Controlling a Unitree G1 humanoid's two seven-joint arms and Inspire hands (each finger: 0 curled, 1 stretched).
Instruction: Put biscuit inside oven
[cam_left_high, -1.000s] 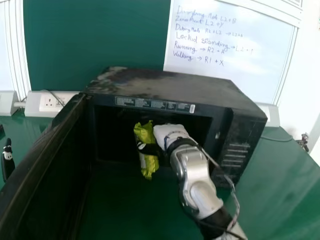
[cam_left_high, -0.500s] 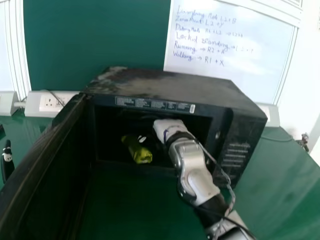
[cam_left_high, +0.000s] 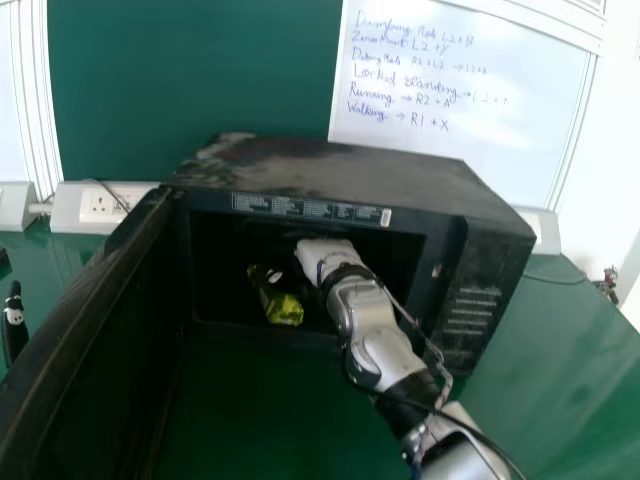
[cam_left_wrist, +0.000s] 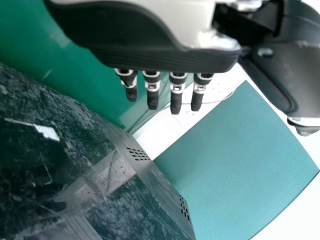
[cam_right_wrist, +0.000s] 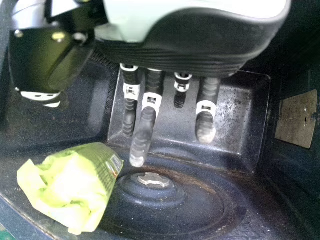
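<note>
The right hand (cam_left_high: 325, 256) reaches in through the mouth of the black oven (cam_left_high: 345, 165), whose door stands open at the left. Just left of that hand, the yellow-green biscuit packet (cam_left_high: 280, 305) lies inside on the oven floor. In the right wrist view the right hand (cam_right_wrist: 145, 125) has its fingers extended and apart from the packet (cam_right_wrist: 75, 185), which rests beside the round hub of the floor. At the head view's left edge is the left hand (cam_left_high: 14, 318); in the left wrist view the left hand (cam_left_wrist: 175, 92) has straight fingers, outside the oven.
The open oven door (cam_left_high: 90, 330) spans the left foreground. Behind the green table (cam_left_high: 560, 350) are a wall socket (cam_left_high: 100, 205) and a whiteboard (cam_left_high: 450, 90). Oven walls surround the right hand closely, with a pale plate (cam_right_wrist: 297, 119) on one side wall.
The packet has gone from upright at the right hand to lying on the oven floor, let go. The right hand has since shifted slightly left, its forearm too.
</note>
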